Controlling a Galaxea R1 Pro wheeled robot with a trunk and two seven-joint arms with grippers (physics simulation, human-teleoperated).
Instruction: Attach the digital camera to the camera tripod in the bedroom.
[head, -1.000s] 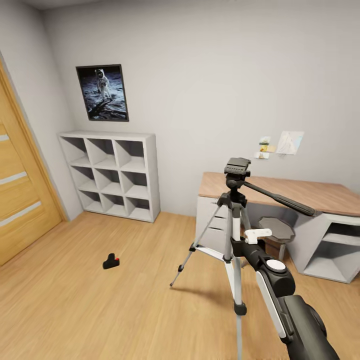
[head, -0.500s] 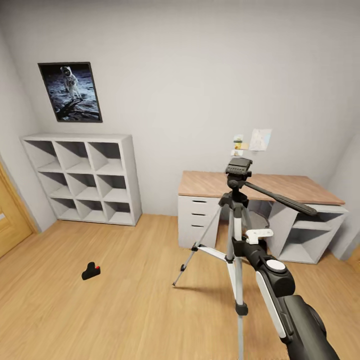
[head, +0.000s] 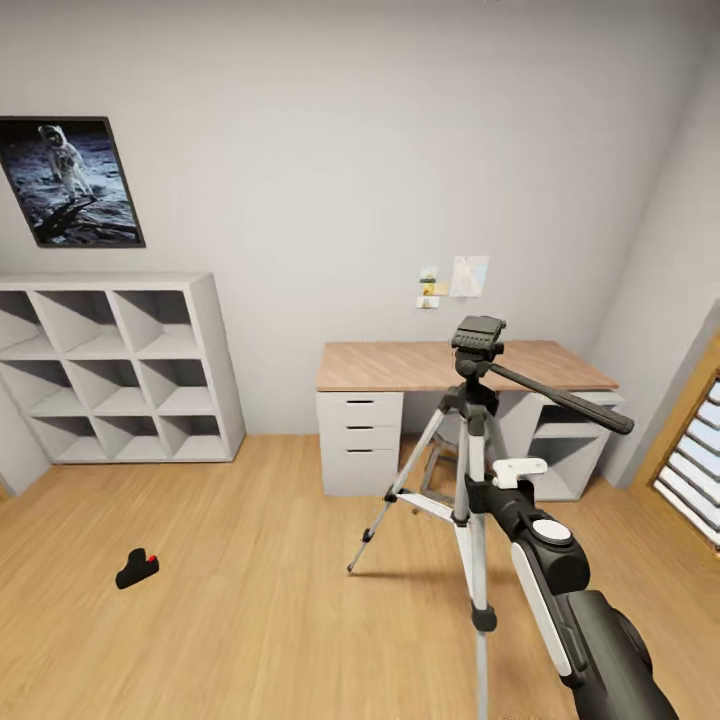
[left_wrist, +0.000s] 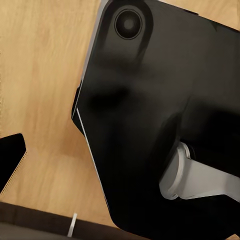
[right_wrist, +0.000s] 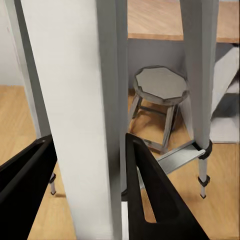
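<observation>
- Right claw (right_wrist: 87, 195) is clamped around a silver leg of the camera tripod (head: 470, 440), a black finger (right_wrist: 150, 200) on either side of it in the right wrist view; the left claw's state I cannot tell.
- Over the last second the head view has swung: the white cube shelf (head: 120, 370), the moon-landing poster (head: 70, 180) and the bench (head: 450, 365) have slid across the picture and the door has left it, while tripod and arm keep their place. That looks like the robot turning with the tripod in its grip, not the furniture moving.
- Digital camera (head: 136, 568) lies on the wood floor, well apart from the tripod, so the two are yet to be joined.
- No brand or writing is legible; the papers (head: 455, 278) pinned above the bench are too small to read.
</observation>
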